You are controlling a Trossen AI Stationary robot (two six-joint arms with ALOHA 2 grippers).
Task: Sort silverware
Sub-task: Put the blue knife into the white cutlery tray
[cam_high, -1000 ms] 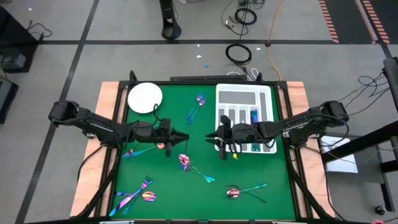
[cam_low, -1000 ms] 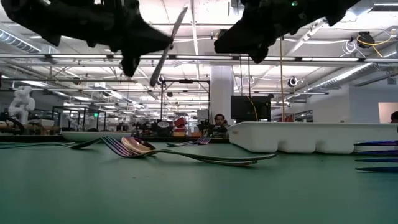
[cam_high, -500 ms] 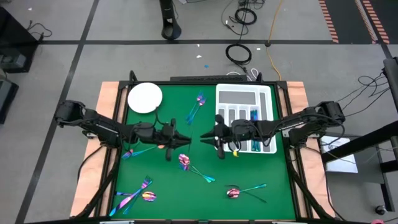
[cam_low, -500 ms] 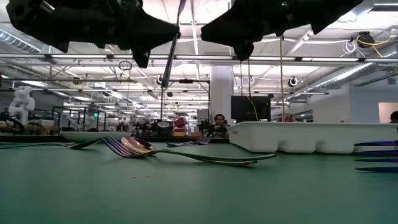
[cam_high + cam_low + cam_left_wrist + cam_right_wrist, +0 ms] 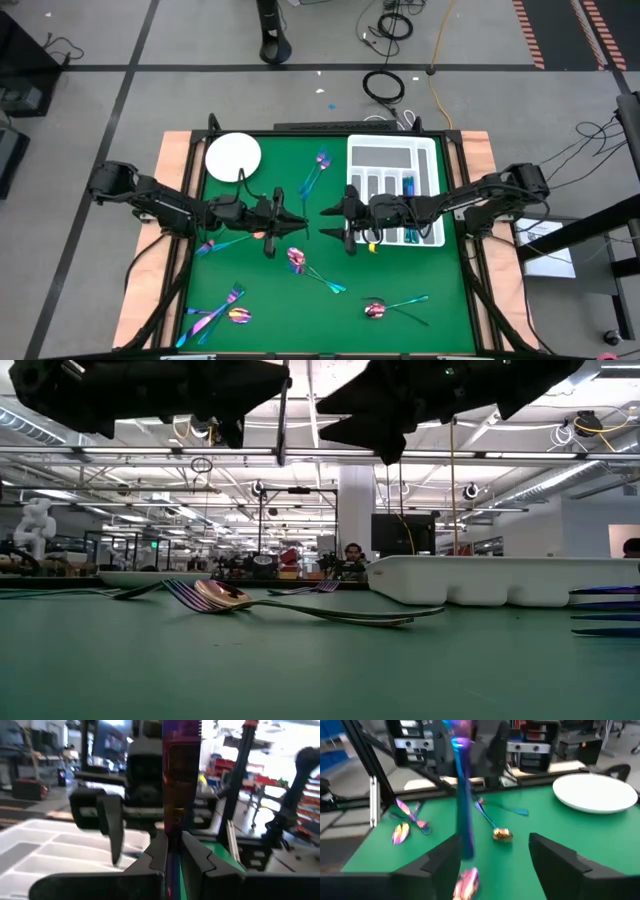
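The left gripper (image 5: 300,222) is above the middle of the green table mat (image 5: 270,290), and its two dark fingers (image 5: 159,851) are closed on a slim iridescent purple-blue piece of silverware (image 5: 179,780). This piece stands upright between the fingers; if it is a knife, a fork or a spoon, I cannot tell. The right gripper (image 5: 327,222) faces the left one from just beside it, with its fingers (image 5: 565,857) spread wide apart. In the right wrist view the held piece rises in the gap between them and touches neither.

Behind the right gripper, along its arm, is the white compartmented plastic tray (image 5: 392,152), with some blue pieces lying in its slots. Behind the left gripper, toward the far corner, is the round white plate (image 5: 233,157). More pink and teal forks and spoons (image 5: 300,262) lie on the mat under and near both grippers, and another group (image 5: 218,316) lies well apart at the near edge on the left arm's side.
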